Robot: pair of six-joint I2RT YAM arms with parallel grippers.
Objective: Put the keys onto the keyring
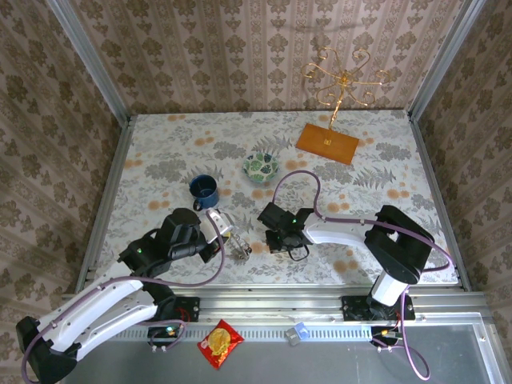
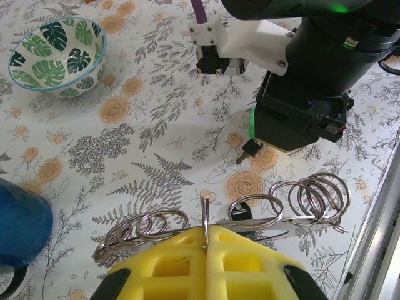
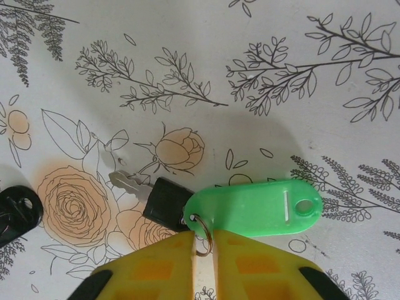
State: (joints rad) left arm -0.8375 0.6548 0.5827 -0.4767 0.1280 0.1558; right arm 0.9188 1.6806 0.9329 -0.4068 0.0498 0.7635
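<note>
Two claws are at work: the left claw (image 2: 206, 236) is clamping the keyring (image 2: 205, 212) upright near the near edge of the desk (image 1: 160, 144); the right claw (image 3: 201, 249), narrowed, is closing around the small loop (image 3: 192, 219) on the black-headed key (image 3: 165, 203), its arm pointing leftward.

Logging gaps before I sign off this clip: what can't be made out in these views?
- Top external: the key and green tag, too small and covered by the right gripper.
- Left wrist: the keyring's lower part, behind the left gripper.
- Right wrist: black object, cut off by the left edge.
</note>
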